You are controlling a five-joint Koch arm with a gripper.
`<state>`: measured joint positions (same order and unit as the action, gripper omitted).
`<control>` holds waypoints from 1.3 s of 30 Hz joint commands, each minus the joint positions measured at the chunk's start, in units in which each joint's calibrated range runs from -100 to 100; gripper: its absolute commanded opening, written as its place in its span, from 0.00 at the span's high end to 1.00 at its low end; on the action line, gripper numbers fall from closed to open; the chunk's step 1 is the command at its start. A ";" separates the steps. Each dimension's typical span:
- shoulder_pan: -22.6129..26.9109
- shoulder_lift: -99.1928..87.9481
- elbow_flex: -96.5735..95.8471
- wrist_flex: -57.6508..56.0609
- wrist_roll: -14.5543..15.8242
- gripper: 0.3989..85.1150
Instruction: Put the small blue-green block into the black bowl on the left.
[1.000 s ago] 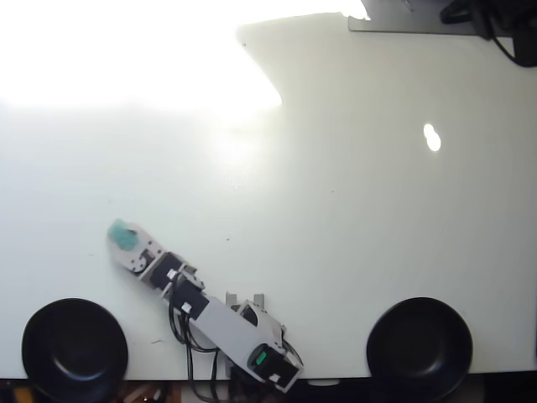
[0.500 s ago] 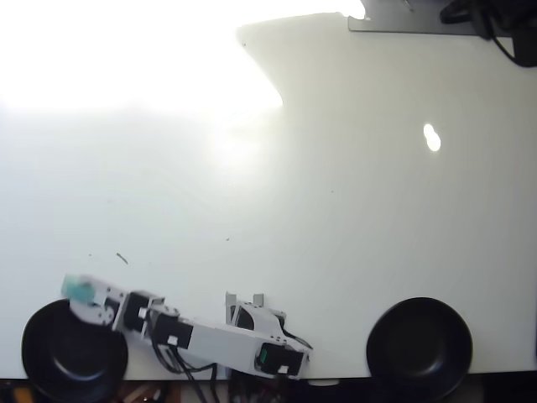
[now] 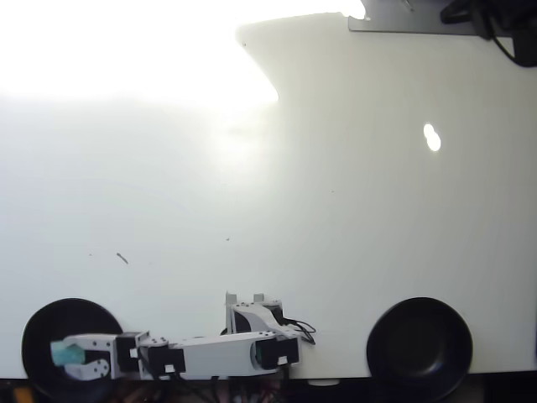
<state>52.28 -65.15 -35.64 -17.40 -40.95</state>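
So right now my arm is stretched out flat along the near edge of the white table, reaching toward the left side of the overhead view. My gripper is sitting over the black bowl, and my fingers are pinched on the small blue-green block. You can see the teal bit poking out right at my tips, inside the bowl's outline from above. Can't tell from this angle whether the block is touching the bowl's bottom or hanging above it, since the camera looks straight down.

The other black bowl is way off behind my wrist, past my base, on the right side of the view. There's a tiny dark speck on the table up beyond my fingers, well apart from them.
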 commanded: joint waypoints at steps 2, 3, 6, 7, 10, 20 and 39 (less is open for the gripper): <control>0.68 0.29 3.94 3.58 0.00 0.97; 0.83 0.50 3.94 3.58 0.00 0.97; 0.93 1.04 4.03 3.58 0.00 0.97; 0.93 1.15 4.03 3.58 0.00 0.97; 0.93 1.04 3.94 3.25 0.00 0.97; 0.98 0.93 4.13 1.55 0.00 0.73; -10.55 -9.03 4.40 -1.61 11.28 0.64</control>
<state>44.42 -71.21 -35.64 -19.29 -33.77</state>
